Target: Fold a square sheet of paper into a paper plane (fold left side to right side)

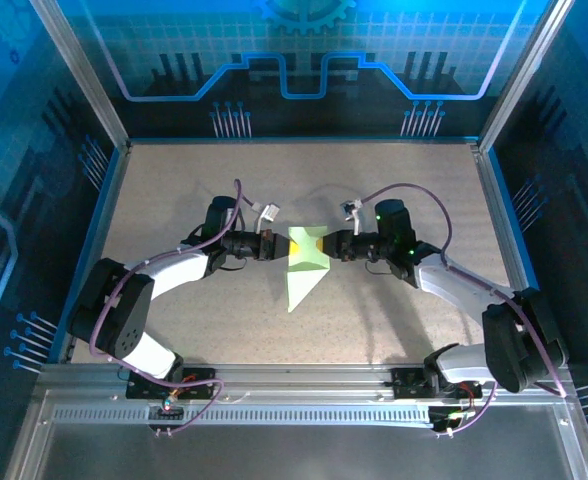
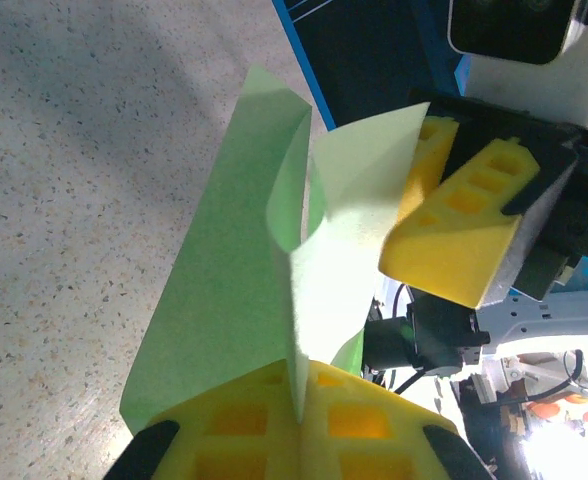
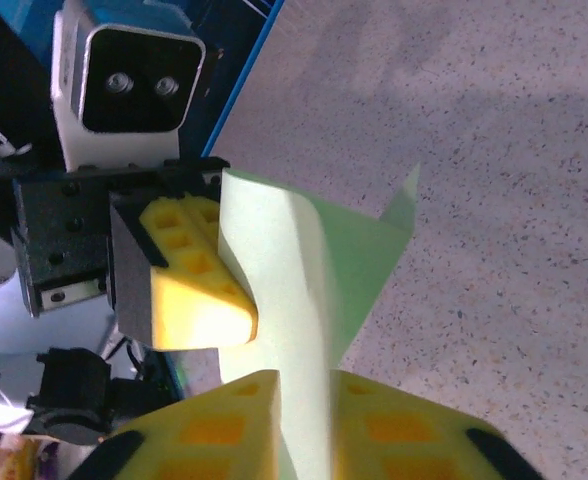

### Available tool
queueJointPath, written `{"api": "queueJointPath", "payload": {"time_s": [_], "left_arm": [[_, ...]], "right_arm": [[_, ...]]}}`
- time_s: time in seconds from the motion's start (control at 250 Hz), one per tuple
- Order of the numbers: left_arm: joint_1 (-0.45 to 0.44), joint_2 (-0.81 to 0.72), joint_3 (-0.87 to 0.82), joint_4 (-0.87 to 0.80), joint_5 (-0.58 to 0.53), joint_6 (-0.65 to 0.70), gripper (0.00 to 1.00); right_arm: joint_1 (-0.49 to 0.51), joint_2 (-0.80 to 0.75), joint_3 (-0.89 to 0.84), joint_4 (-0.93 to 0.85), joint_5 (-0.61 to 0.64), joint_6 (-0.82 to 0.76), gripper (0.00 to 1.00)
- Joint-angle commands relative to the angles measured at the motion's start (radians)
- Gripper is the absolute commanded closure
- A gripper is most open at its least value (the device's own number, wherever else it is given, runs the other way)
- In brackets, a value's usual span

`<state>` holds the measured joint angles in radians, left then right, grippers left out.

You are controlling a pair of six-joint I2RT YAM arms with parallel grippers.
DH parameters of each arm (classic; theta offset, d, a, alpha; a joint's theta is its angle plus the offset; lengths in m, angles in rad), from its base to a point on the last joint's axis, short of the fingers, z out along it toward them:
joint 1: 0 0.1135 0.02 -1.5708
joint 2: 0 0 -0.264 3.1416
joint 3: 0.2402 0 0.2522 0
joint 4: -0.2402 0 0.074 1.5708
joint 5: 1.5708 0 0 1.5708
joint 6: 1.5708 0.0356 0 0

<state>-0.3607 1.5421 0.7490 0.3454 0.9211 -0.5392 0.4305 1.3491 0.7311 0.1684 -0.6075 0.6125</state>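
At the middle of the speckled table, between the two arms, the paper plane is held by the left jaws, while the right jaws are still closing on it. In the top view it is a pale green pointed shape, broad at the end where it is held and narrowing to a tip that points toward the arm bases. Whether that tip touches the table cannot be told. The left jaws reach in from the left and are closed narrowly on the left edge of the broad end. In the left wrist view their yellow pads meet at the bottom of the frame with a thin edge of the paper plane pinched upright between them. The right jaws come in from the opposite side and are closing on the right edge. In the right wrist view their yellow pads stand slightly apart on either side of a pale strip of the paper plane that runs up between them. The paper shows layered folds: one flap curls open near the top in the left wrist view, and a lighter panel lies over a darker green one. The two sets of jaws face each other, close together, with the paper spanning the short gap between them.
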Motion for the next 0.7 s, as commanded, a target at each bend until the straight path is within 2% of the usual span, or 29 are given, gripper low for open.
{"api": "queueJointPath", "payload": {"time_s": [0.0,0.072,0.108,0.2,0.296,0.428,0.579,0.695], "left_arm": [[0.002,0.013,0.003,-0.021,-0.009,0.043,0.89],[0.003,0.011,0.003,-0.048,-0.038,0.064,0.74],[0.003,0.009,0.0,-0.072,-0.068,0.086,0.64],[0.007,0.008,-0.014,-0.128,-0.188,0.149,0.52],[0.031,0.019,-0.04,-0.118,-0.286,0.146,0.42],[0.057,-0.018,-0.041,-0.178,-0.368,0.162,0.4],[0.05,-0.171,-0.028,-0.337,-0.455,0.238,0.43],[-0.045,-0.303,-0.015,-0.478,-0.594,0.329,0.42]], "right_arm": [[-0.013,0.034,0.044,-0.039,0.011,-0.015,0.91],[-0.013,0.055,0.045,-0.039,0.018,-0.013,0.99],[-0.014,0.067,0.045,-0.036,0.024,-0.01,1.0],[-0.013,0.114,0.044,-0.027,0.036,-0.007,1.0],[-0.014,0.185,0.051,-0.022,0.049,-0.005,1.0],[-0.014,0.246,0.056,-0.031,0.098,0.02,1.0],[-0.013,0.254,0.071,-0.072,0.146,0.068,1.0],[-0.01,0.254,0.102,-0.165,0.199,0.112,1.0]]}}
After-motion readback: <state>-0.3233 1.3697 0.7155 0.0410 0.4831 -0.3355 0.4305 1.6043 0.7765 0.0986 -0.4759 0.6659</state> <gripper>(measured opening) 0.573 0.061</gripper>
